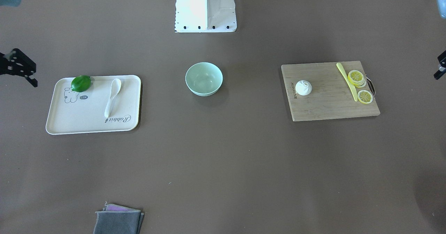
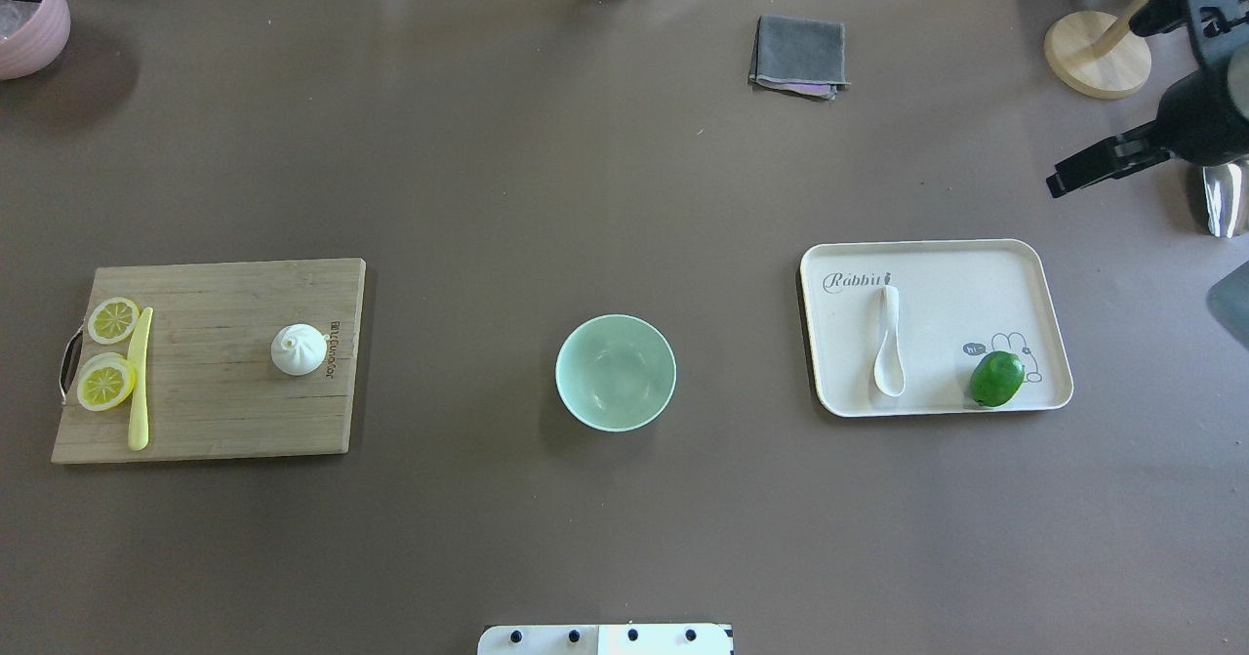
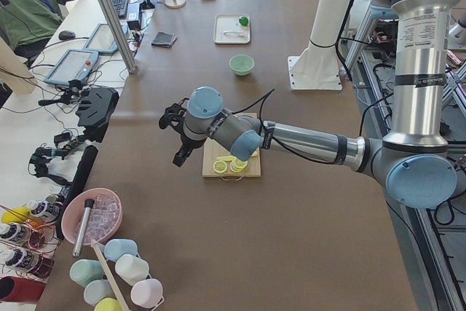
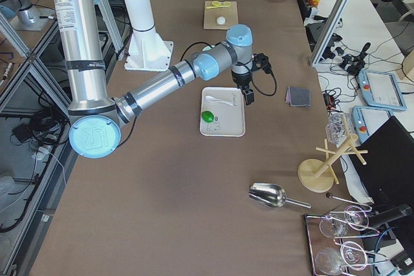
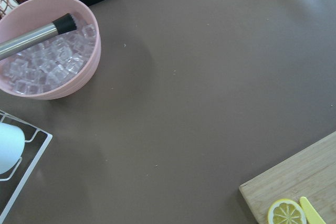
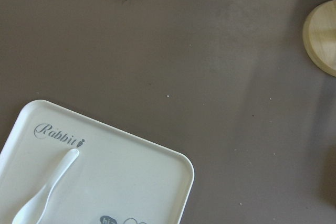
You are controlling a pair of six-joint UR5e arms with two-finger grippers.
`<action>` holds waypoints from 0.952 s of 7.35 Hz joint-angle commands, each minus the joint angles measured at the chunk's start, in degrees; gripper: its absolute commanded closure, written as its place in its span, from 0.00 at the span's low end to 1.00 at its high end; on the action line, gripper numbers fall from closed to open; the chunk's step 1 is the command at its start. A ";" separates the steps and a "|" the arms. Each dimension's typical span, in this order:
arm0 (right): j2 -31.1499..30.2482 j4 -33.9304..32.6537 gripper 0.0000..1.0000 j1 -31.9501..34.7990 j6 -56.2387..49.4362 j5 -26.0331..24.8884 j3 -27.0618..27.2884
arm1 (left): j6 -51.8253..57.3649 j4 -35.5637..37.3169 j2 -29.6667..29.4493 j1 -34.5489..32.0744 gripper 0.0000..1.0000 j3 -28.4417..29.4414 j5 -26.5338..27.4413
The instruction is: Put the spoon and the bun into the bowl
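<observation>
Bowl: the mint-green bowl (image 2: 615, 372) stood empty at mid-bench, straight out from the robot's base, well apart from both other task things.
Bun: the bun (image 2: 299, 350) sat upright on the cutting board (image 2: 215, 411) on the robot's left, at the board's edge nearer the bowl.
Board clutter: the yellow knife (image 2: 140, 391) and lemon slices (image 2: 105, 382) lay at the board's outer end, well apart from the bun.
Spoon: the spoon (image 2: 888, 343) lay flat on the white tray (image 2: 976, 284) on the robot's right, scoop toward the robot and handle pointing away. A green lime (image 2: 996, 379) sat apart from it, near the tray's near outer corner.
Right claw: the right claw (image 2: 1068, 179) hung over the bench beyond the tray's far outer corner, holding nothing. I cannot tell whether its fingers were apart or together.
Left claw: the left claw (image 1: 440, 66) hung outward of the board, but I cannot tell how it was set.
Cloth: a folded grey cloth (image 2: 798, 55) lay far across the bench, out of the way.
Step in hand: by my reading nothing had been picked yet, so the first reach was due.
Doing it well: the right claw should drop square across the spoon's handle and pinch firmly, since the glaze looked slippery. The left claw should pass over the knife and slices, then take the bun low on its sides, gently, and release close over the bowl.
</observation>
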 commanded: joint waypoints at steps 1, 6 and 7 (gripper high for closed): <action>-0.11 6.30 0.02 -11.85 20.38 -10.82 -0.88 | -4.09 -3.18 -0.10 2.82 0.02 0.34 0.14; 0.33 20.50 0.25 -25.52 36.98 -26.34 -12.28 | -4.09 -3.27 -0.19 2.82 0.02 0.25 0.05; 0.33 21.68 0.28 -26.22 38.73 -27.39 -13.19 | -4.01 -3.27 -0.19 2.82 0.02 0.25 0.05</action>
